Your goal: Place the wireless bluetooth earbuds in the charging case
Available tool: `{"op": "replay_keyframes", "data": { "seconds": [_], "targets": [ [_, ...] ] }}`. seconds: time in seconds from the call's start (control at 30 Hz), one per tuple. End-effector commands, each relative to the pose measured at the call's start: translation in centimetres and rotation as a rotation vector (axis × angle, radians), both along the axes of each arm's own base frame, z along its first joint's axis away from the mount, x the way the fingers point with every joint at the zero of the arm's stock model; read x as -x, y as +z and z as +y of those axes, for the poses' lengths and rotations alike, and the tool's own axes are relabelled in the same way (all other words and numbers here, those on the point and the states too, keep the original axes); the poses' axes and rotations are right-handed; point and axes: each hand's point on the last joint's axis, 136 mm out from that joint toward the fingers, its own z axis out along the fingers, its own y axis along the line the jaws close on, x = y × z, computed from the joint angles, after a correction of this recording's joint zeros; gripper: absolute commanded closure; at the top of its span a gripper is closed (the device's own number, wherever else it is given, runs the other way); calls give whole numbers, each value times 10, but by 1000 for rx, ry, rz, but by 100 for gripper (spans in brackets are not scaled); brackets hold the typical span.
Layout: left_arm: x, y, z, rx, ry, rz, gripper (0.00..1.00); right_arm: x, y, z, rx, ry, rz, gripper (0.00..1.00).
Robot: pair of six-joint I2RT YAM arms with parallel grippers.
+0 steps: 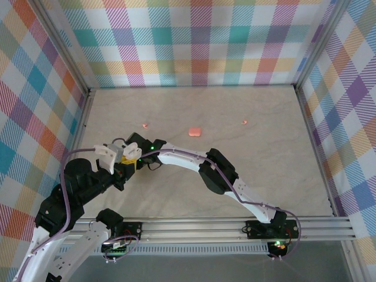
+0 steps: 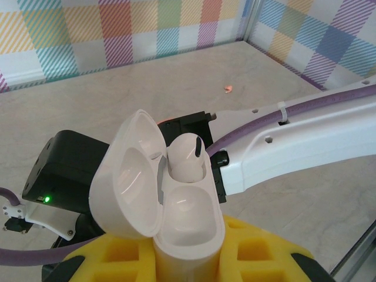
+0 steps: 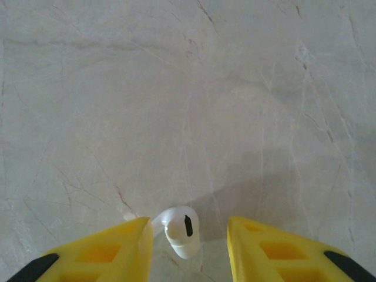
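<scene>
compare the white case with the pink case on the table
Colour: the white case is white, the pink case salmon. Place: the white case is clamped in the left gripper; the pink case lies free on the table. State: the white case has its lid open with one white earbud seated; the pink case's lid is too small to judge. Both are small and rounded.

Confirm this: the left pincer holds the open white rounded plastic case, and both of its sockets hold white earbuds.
Wrong on one point: only one socket is filled. The left wrist view shows the white rounded plastic case in the left pincer with a white earbud seated in the far socket and the near socket empty. The rest stands.
</scene>
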Motion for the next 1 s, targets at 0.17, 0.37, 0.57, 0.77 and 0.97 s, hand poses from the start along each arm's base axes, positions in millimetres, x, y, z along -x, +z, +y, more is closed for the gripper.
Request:
{"op": "replay_keyframes", "data": {
  "seconds": [0.17,0.37,0.57,0.77,0.97],
  "targets": [
    [-1,6,0,19,6,-15,100,7,-7,12,7,58,-11,61],
    [-1,2,1,7,8,-5,100,9,-18,9,36,73,-3,61],
    [-4,0,-1,3,7,-5,100,10,-22,1,78,81,-10,65],
    [-6,-2,-2,-3,3,1,100,11,-19,-10,99,93,-36,74],
    [-9,-2,-4,-1,1,1,100,3,-11,-32,114,72,-62,79]
  ]
}}
